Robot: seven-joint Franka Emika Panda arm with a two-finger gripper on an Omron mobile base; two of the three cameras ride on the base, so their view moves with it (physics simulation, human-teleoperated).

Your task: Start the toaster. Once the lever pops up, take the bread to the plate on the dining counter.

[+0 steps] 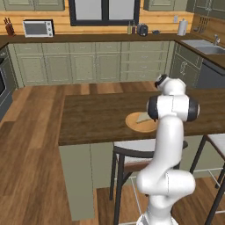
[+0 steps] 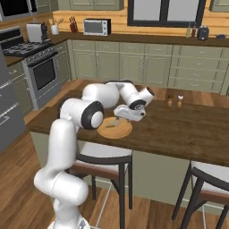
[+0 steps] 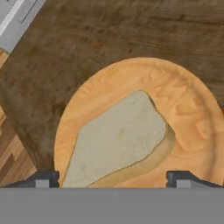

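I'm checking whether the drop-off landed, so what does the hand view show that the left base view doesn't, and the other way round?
Hand view alone: the gripper fingertips spread wide to either side of the bread, which lies inside the plate rim. Left base view alone: the toaster back on the wall counter and a stool under the dining counter. Both: bread on the plate on the dark wood top.

Kitchen island with dark wood counter [image 1: 96, 116], sage-green base. Tan plate [image 1: 134, 123] near counter's front edge, pale bread [image 1: 142, 117] lying on plate. White arm [image 1: 169, 145] rises in front of counter, covering plate's right side. Stool [image 1: 132, 154] tucked under counter below plate. Microwave [image 1: 38, 28] far behind counter, upper left.
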